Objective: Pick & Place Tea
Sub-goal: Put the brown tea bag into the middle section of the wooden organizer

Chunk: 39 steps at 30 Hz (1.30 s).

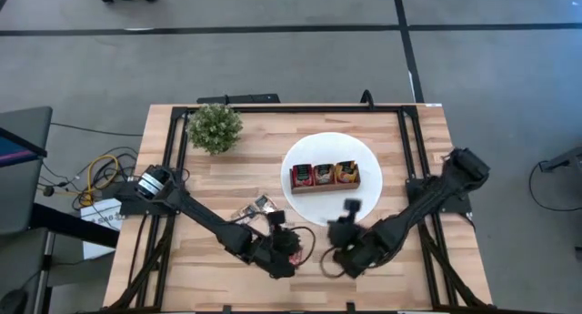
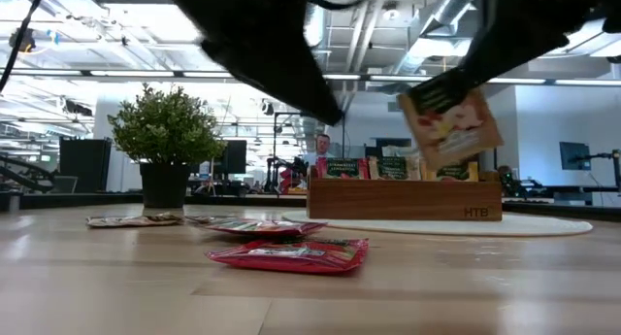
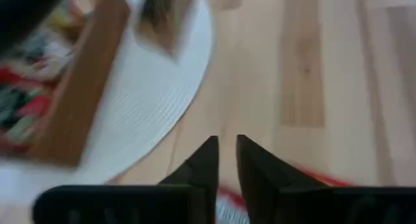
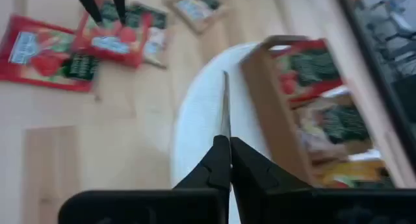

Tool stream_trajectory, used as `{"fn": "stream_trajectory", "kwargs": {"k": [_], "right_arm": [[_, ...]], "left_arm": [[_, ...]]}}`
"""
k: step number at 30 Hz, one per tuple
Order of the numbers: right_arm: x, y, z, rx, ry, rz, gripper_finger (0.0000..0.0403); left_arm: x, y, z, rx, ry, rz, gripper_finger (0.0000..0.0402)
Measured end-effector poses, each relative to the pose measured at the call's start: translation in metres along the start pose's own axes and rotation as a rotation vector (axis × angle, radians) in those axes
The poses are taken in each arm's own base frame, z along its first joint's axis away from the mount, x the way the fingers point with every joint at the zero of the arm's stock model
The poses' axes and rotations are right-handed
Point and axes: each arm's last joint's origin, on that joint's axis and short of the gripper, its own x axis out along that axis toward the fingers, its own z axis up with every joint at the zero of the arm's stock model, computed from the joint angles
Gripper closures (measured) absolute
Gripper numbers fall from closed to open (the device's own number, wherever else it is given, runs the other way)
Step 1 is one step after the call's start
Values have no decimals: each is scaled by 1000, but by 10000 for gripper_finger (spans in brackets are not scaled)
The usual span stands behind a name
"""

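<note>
From above, the white plate (image 1: pixel 309 155) carries the wooden tray (image 1: pixel 325 176), whose three compartments already hold tea sachets. More sachets lie loose on the table (image 1: pixel 382 132) near the front edge, under the left gripper (image 1: pixel 289 250). The right gripper (image 1: pixel 348 225) hangs just in front of the plate.

At table height, a pale sachet (image 2: pixel 451 121) hangs tilted above the tray (image 2: pixel 404 200), and two red sachets (image 2: pixel 289 254) lie flat on the wood, in the foreground.

In the left wrist view, the left fingers (image 3: pixel 207 160) stand a narrow gap apart over a red sachet edge (image 3: pixel 318 180), holding nothing that I can see.

In the right wrist view, the right fingers (image 4: pixel 223 160) are pressed together on the thin sachet (image 4: pixel 225 107), seen edge-on.

I judge that such a sachet is very light, thin and soft, and rather slippery. It bends easily. The best hold is a pinch at one edge or corner, so the flat body hangs free and can slide down into a compartment.
</note>
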Motion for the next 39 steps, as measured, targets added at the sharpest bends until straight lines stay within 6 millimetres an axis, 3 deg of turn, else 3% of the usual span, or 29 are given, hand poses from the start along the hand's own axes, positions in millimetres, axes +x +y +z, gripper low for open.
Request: {"fn": "stream_trajectory", "kwargs": {"k": [4, 7, 12, 15, 18, 22, 30, 39], "right_arm": [[-9, -39, -28, 44, -50, -52, 402], [-4, -73, -43, 120, -138, -46, 402], [20, -122, -60, 147, -305, 30, 403], [36, -144, -64, 152, -415, 103, 403], [50, -158, -67, 156, -417, 138, 403], [69, -164, -69, 158, -377, 198, 403], [97, -155, -77, 117, -274, 215, 403], [108, -152, -78, 101, -261, 197, 387]], "left_arm": [[-21, -6, -10, -16, -8, 137, 305], [-30, -15, -17, 4, -42, 177, 278], [-35, -26, -26, 8, -68, 165, 264], [-36, -28, -33, 7, -79, 173, 267], [-34, -27, -38, 3, -87, 176, 271], [-34, -27, -38, 3, -86, 177, 275], [-34, -27, -38, 0, -89, 175, 275], [-34, -27, -38, -3, -91, 174, 275]]}}
